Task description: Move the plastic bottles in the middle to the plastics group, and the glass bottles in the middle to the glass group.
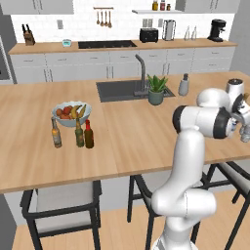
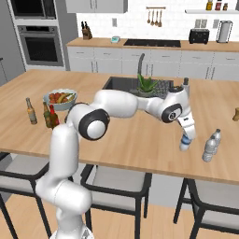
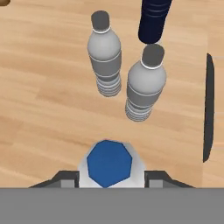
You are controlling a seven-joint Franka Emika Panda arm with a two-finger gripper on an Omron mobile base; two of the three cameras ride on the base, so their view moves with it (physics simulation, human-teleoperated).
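- Far off to the left of the tool, the slim amber-brown glass bottle with a pale label point(image 1: 56, 133) and the dark green glass bottle with a yellowish label point(image 1: 78, 133) stand upright on the wooden tabletop point(image 2: 135, 140). The dark brown glass bottle with a red neck and cap point(image 1: 89, 135) is right beside the green one. I'd call the glass half of the job done.
- Just behind those three is a pale bowl of fruit point(image 1: 73, 118). It's not part of the sorting.
- The tool point(image 2: 186, 136) is clamped on the small clear plastic bottle with a blue band and blue top point(image 2: 185, 143), with one finger on each side of it in the hand view. Its base is at or just above the tabletop; I can't tell which.
- Just right of the tool, two silvery-grey clear plastic bottles stand upright and close together, one point(image 2: 208, 150) nearer the tabletop edge and the other point(image 2: 216, 137) behind it. That looks like the plastics group plus the plain bottle, already delivered, though I can't say which is which.
- My guess is that all that's left is setting the blue one down next to that pair and letting go.
- Beyond the pair, the hand view shows a dark blue cylinder point(image 3: 154, 19). No clue what it is.
- As for writing, the labels are just colour patches and nothing is readable.
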